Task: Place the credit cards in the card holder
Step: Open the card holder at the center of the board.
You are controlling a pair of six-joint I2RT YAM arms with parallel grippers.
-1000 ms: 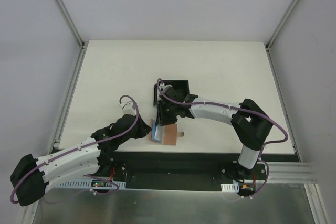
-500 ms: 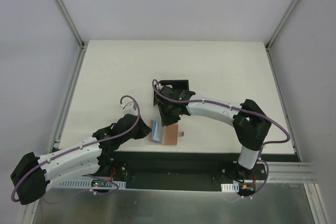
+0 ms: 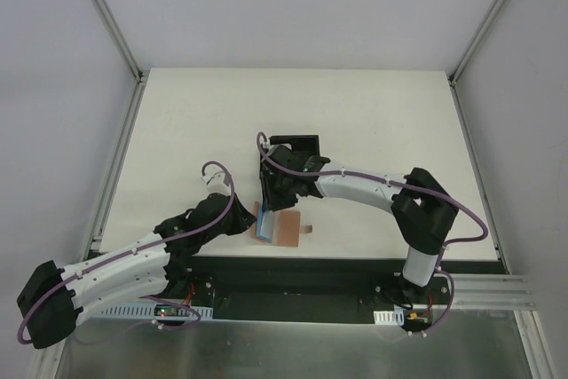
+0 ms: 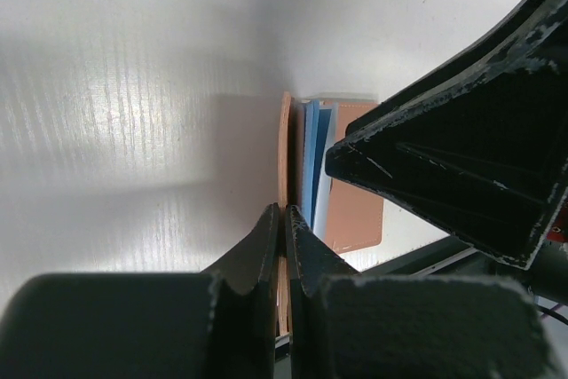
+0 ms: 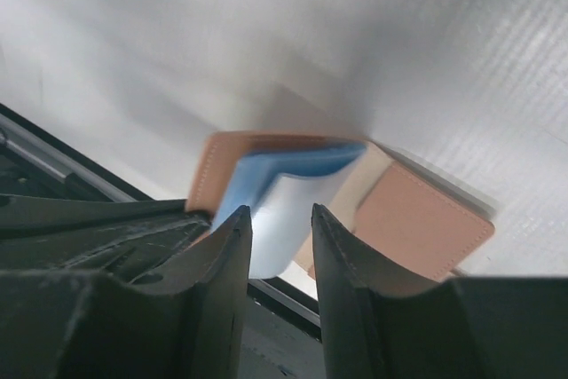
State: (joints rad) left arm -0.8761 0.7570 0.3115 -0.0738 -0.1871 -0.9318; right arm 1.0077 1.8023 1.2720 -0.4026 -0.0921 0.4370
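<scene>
Left wrist view: left gripper point(image 4: 284, 212) is pinched shut on one tan flap of the card holder point(image 4: 357, 210), standing it up so the pocket gapes mid-frame; blue and pale credit cards point(image 4: 312, 153) sit partly inside; right gripper point(image 5: 280, 219), jaws apart, straddles their free end, probably to push; in the top external view, left arm point(image 3: 124, 264) lies low from lower left; right arm point(image 3: 364, 185) arcs in from lower right over the worktop point(image 3: 382, 122).

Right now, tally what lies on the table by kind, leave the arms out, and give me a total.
card holder: 1
cards: 2 that can be told apart, one light blue card and one pale card, both between the holder's halves; more may be hidden
black box: 1
total: 4
</scene>
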